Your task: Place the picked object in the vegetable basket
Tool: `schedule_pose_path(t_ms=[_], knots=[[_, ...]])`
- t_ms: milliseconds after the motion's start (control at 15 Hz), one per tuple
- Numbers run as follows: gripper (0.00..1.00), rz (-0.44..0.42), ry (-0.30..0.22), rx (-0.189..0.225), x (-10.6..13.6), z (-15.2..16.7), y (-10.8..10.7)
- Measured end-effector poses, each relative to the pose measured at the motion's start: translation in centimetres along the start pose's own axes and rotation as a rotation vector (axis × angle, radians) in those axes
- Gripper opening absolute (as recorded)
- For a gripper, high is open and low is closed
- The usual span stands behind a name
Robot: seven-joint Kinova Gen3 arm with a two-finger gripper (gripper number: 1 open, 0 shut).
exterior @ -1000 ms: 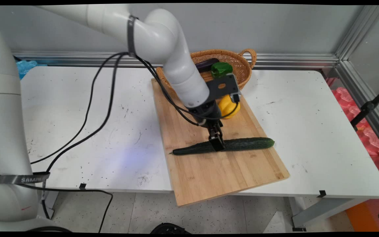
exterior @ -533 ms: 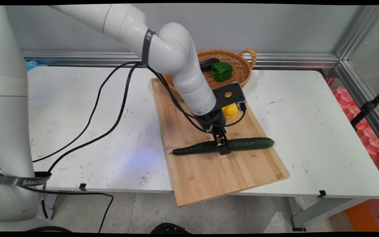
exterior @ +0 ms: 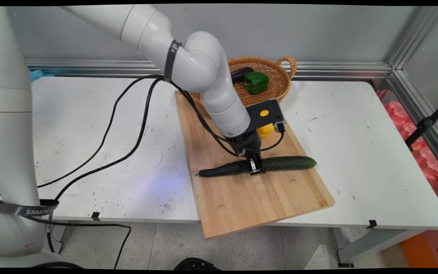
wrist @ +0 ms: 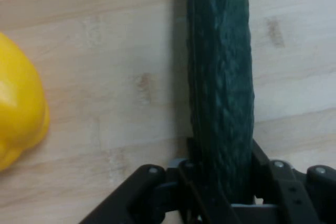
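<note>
The fingers (exterior: 256,170) are clamped on the middle of the one cucumber (exterior: 287,163), one on each side of it as the hand view shows (wrist: 220,77), and the cucumber lies across the one board (exterior: 242,198) on the white surface (exterior: 356,152). One yellow pepper (exterior: 266,129) sits on the board just behind the hand, apart from the cucumber. One basket (exterior: 276,82) at the board's far end holds one green pepper (exterior: 256,82) and one dark thing (exterior: 241,73) that is too hidden to name.
</note>
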Motion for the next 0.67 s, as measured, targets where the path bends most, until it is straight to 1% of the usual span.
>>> schedule_pose_path(t_ms=[200, 467, 667], knots=[[0.00, 0.020, 0.013, 0.010, -0.3, -1.5, 0.1], [0.00, 0.032, 0.038, 0.017, -0.6, -4.8, 0.3], [0.00, 0.030, 0.064, 0.026, -0.8, -8.1, 0.2]])
